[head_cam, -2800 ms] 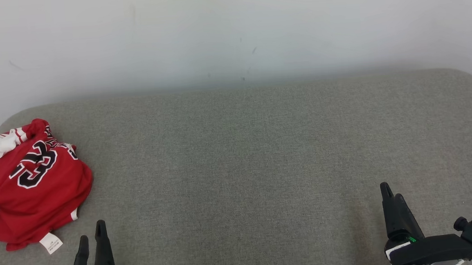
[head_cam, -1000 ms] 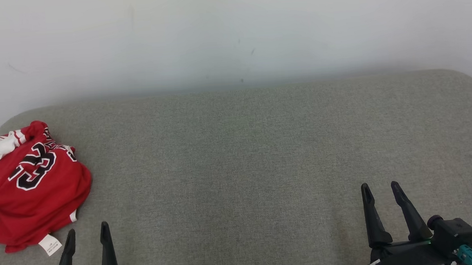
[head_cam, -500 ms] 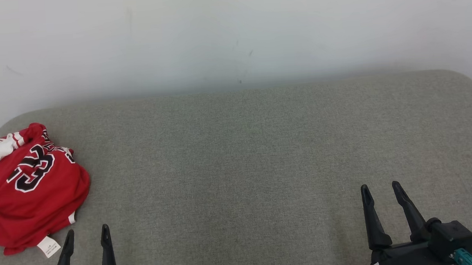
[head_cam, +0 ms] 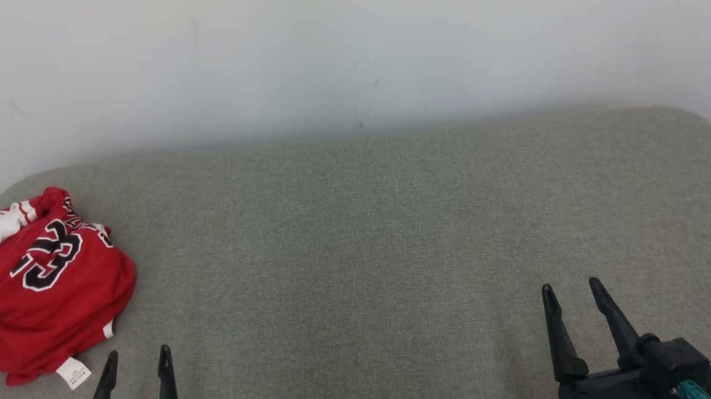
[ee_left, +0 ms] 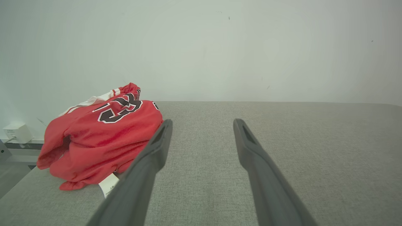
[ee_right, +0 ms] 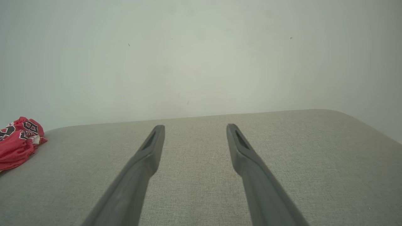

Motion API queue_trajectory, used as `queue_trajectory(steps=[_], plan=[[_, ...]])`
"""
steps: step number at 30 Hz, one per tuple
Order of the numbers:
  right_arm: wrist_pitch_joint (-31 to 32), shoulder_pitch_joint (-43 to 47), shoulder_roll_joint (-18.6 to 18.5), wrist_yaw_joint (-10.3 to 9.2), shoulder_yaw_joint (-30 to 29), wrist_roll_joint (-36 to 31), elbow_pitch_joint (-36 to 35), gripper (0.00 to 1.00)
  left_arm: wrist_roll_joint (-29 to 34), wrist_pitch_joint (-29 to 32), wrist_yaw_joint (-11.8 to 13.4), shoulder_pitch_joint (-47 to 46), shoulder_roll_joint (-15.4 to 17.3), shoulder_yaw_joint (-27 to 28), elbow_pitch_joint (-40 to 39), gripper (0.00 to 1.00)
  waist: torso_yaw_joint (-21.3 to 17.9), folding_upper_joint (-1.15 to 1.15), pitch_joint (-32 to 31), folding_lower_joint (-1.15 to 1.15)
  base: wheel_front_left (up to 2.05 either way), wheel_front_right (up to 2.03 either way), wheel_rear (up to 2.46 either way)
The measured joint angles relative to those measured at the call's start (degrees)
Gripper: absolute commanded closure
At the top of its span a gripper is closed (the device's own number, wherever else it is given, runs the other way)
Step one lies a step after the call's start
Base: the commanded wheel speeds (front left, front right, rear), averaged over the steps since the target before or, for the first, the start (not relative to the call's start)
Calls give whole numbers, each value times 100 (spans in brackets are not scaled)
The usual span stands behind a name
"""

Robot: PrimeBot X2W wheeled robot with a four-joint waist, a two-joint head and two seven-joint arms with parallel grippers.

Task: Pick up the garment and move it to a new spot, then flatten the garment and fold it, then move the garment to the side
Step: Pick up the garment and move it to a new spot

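At the near edge, the left gripper (head_cam: 139, 353) is pointing straight ahead over the grey padded surface (head_cam: 359, 255), with both long dark fingers spread apart and nothing between them. The right gripper (head_cam: 570, 286) is sitting well off to its right in a like pose, its fingers parted and empty and leaning slightly to the left. Its dark wrist block is showing a teal connector (head_cam: 691, 390) behind the fingers, on their right.

Just ahead and to the left of the left fingers, the garment (head_cam: 46, 286) is lying in a crumpled heap: a red jersey with black, white-edged numerals facing up and white trim at its far end. Its white label (head_cam: 73, 372) is lying on the padding close beside the left fingertip, apart from it. From the right fingers the garment is lying far off to the left.

Ahead of both pairs of fingers the padding is running to a rounded far edge, where a pale wall (head_cam: 346, 52) is rising.
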Motion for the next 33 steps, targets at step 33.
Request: queue_trajectory(steps=[33], plan=[[-14, 80, -2, 0, 76, 127, 159, 0, -190, 11, 84, -18, 181, -25, 148, 0, 744, 0, -29, 0, 0, 0, 0]])
